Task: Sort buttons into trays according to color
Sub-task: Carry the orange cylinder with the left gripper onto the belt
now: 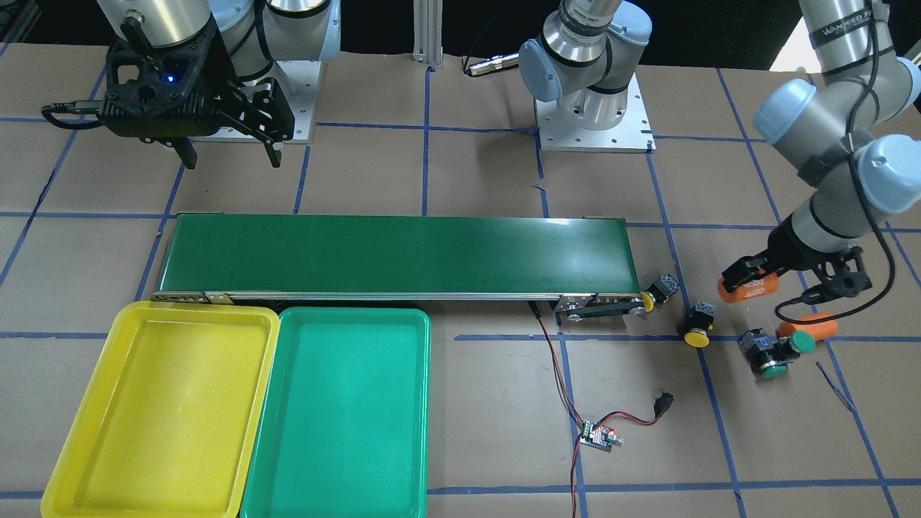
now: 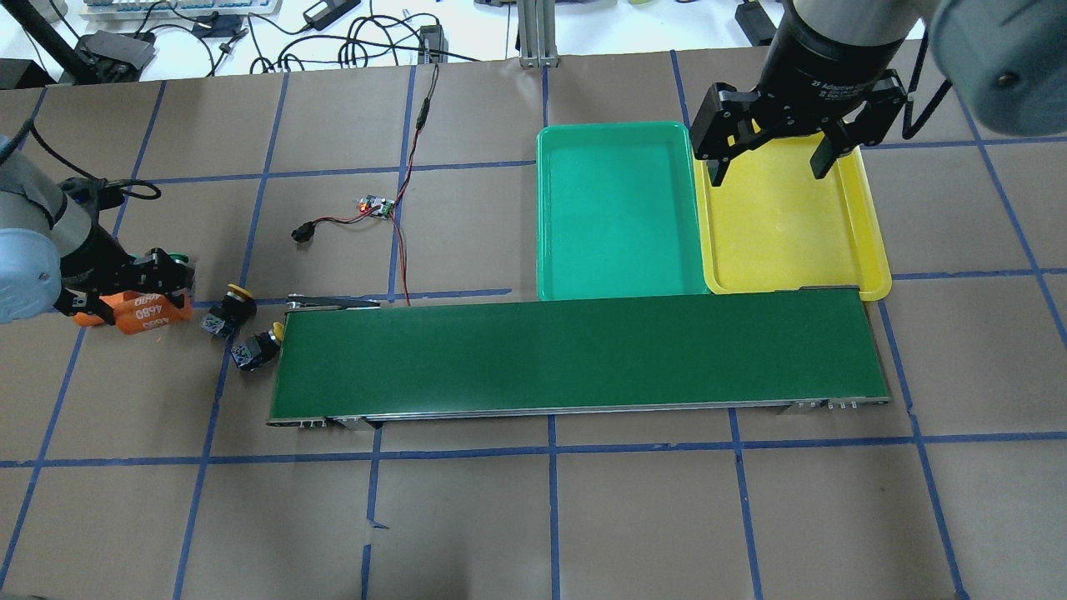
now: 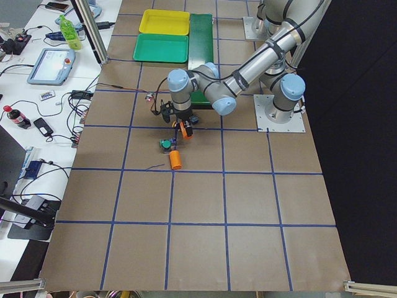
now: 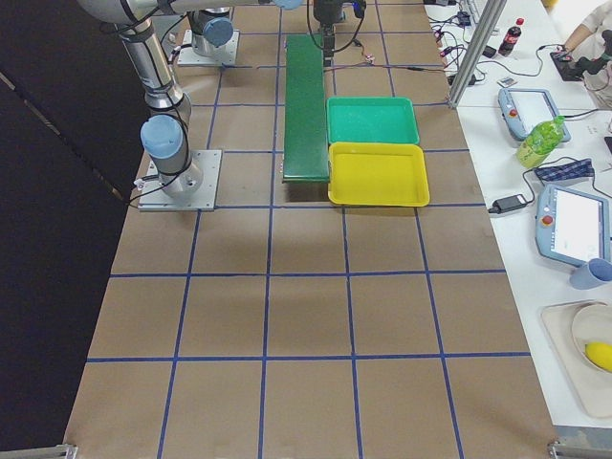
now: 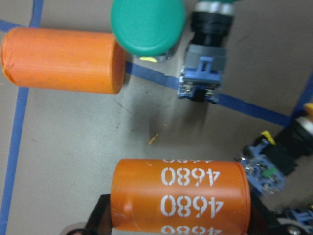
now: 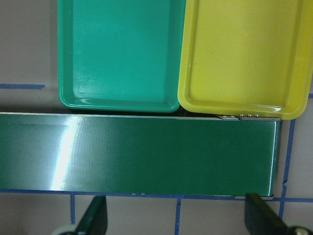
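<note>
Two yellow buttons lie off the conveyor's end, one point(image 1: 658, 293) against the belt's roller, one point(image 1: 699, 325) beside it. Two green buttons point(image 1: 773, 363) point(image 1: 797, 343) lie together further out; the left wrist view shows one green cap point(image 5: 146, 24) and the other's body point(image 5: 205, 73). My left gripper point(image 1: 750, 285) is shut on an orange cylinder marked 4680 point(image 5: 180, 196), close to the green buttons. My right gripper point(image 1: 230, 158) is open and empty, high above the conveyor near the trays. The yellow tray point(image 1: 165, 410) and green tray point(image 1: 345, 410) sit side by side, both empty.
The long dark green conveyor belt point(image 1: 396, 252) runs between the buttons and the trays. A second orange cylinder point(image 1: 807, 327) lies beside the green buttons. A small circuit board point(image 1: 597, 435) with red and black wires lies in front of the belt.
</note>
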Robot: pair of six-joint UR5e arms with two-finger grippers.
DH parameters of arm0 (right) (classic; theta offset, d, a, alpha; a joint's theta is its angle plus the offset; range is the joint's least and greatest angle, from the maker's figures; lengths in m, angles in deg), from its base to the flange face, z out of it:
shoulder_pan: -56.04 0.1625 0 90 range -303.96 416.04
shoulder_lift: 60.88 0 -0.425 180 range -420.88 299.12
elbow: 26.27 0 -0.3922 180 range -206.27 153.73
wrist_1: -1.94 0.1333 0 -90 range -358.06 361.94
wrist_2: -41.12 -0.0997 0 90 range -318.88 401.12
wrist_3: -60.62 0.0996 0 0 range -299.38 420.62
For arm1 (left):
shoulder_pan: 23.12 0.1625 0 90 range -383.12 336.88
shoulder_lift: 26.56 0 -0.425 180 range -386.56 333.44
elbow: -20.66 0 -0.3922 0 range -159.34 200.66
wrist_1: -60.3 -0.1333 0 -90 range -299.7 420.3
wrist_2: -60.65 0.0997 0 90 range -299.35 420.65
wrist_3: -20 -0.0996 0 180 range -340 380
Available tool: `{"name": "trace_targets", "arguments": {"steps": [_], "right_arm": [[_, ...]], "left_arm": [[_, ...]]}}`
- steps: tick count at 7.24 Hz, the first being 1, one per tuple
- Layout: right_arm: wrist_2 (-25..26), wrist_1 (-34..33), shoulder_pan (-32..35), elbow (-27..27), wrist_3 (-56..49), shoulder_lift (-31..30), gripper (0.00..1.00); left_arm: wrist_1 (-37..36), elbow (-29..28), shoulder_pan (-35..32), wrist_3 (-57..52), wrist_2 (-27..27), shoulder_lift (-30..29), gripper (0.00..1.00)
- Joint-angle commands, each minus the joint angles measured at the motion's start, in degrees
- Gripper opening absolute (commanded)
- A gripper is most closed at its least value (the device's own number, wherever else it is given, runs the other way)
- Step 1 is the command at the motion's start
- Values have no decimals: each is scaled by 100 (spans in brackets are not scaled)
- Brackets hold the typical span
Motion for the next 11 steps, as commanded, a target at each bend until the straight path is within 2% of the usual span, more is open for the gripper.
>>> {"name": "trace_targets", "arguments": {"steps": [1, 3, 5, 6, 7, 11], "right_arm": [[0, 0, 6, 0, 0, 0, 100], [0, 0, 6, 0, 0, 0, 100], [0, 9, 6, 0, 0, 0, 100], [0, 9, 6, 0, 0, 0, 100], [0, 9, -3, 0, 0, 0, 100], [0, 35, 6, -9, -35, 9, 100]], "left_arm": [[624, 99, -1019, 69, -102, 648, 0], [688, 345, -1602, 69, -478, 808, 0], [688, 766, -1683, 78, -856, 809, 0], [671, 768, -1683, 52, -789, 809, 38], [688, 734, -1683, 77, -788, 791, 99], [697, 690, -1692, 78, -806, 913, 100]]}}
